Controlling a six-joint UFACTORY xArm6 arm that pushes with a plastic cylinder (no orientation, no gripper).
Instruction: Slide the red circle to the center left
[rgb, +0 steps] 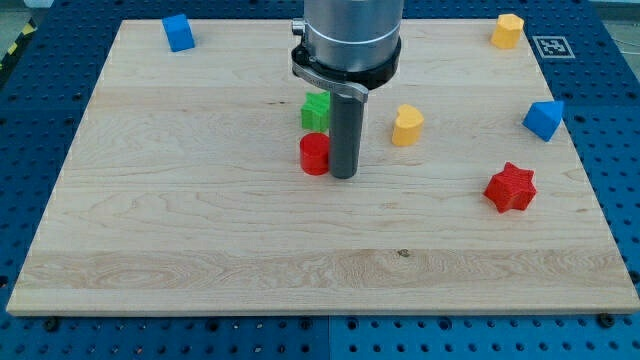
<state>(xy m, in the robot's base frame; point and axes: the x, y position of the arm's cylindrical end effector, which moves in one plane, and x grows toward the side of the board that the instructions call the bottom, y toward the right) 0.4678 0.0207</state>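
Note:
The red circle is a short red cylinder near the middle of the wooden board. My tip stands right beside it on its right side, touching or nearly touching it. A green block sits just above the red circle, partly hidden behind the rod.
A blue cube is at the top left. A yellow heart-like block lies right of the rod. An orange-yellow block is at the top right. A blue triangular block sits at the right edge. A red star lies at the lower right.

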